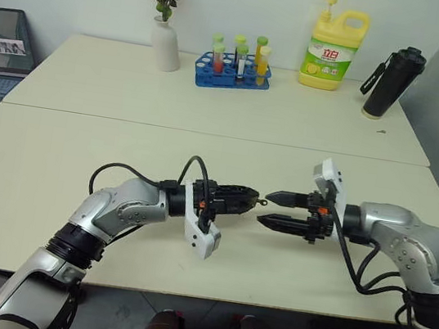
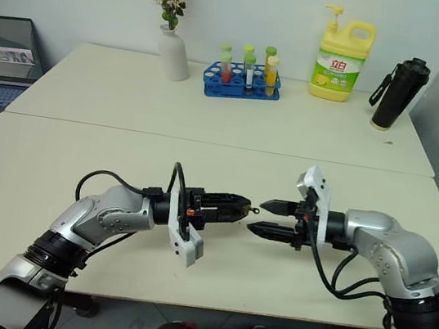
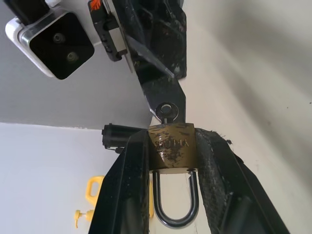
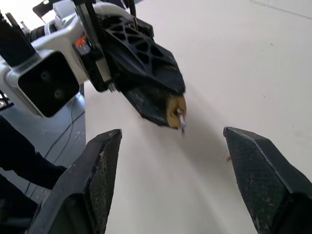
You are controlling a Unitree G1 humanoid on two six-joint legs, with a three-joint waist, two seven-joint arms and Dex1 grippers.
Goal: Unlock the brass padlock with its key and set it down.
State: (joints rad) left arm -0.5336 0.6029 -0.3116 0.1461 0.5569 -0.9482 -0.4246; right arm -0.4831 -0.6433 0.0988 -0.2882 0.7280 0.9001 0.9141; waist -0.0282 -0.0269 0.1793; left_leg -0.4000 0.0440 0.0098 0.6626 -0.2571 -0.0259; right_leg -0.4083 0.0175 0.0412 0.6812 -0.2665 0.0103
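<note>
The scene was evenly and brightly lit, with soft, faint shadows under both arms on the pale tabletop [image 1: 210, 118]. There was no strong glare. In the left wrist view the brass padlock [image 3: 171, 148] was sharp while the background went soft. In the right wrist view the near fingertips [image 4: 102, 161] and the padlock end looked slightly blurred.

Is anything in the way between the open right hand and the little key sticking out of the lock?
No. The open right end effector faces the small silver key in the brass padlock, with only bare air between.
</note>
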